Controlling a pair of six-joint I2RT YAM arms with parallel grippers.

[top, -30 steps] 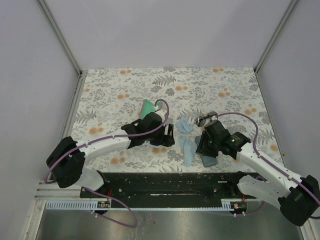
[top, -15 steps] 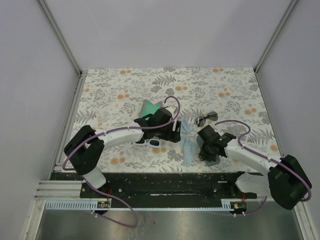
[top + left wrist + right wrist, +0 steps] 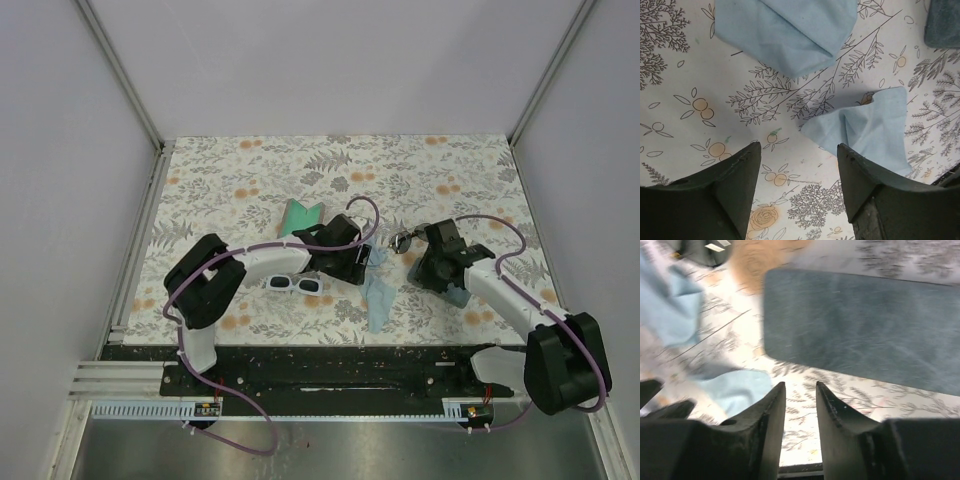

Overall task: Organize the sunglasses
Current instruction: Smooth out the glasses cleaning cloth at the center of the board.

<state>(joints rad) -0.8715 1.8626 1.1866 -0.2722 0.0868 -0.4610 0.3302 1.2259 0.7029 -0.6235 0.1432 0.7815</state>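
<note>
While looking down from the top camera, find the white sunglasses [image 3: 295,285] flat on the floral table [image 3: 450,170]. Lying at about 8 o'clock of the left gripper [image 3: 799,147] and apart from it, just beside the near side of that arm's forearm.

Find that gripper spread wide and gripping nothing, with only printed tabletop in the gap. Beyond its fingertips in the left wrist view, at 12 o'clock and at 2 o'clock, two folds of light-blue cloth [image 3: 865,130], only the first clear of the fingers.

Find the wire-frame sunglasses [image 3: 407,240] on the table at about 10 o'clock of the right arm's wrist, just beside it; cannot tell whether touching.

Find the right gripper [image 3: 797,390] with its fingers set close together, a narrow slit of tabletop between them, gripping nothing. Ahead of it at 12 o'clock in the right wrist view, the blue-grey case [image 3: 860,325], flat on the table and clear of the fingertips. More of the blue cloth at 9 o'clock, blurred.
</note>
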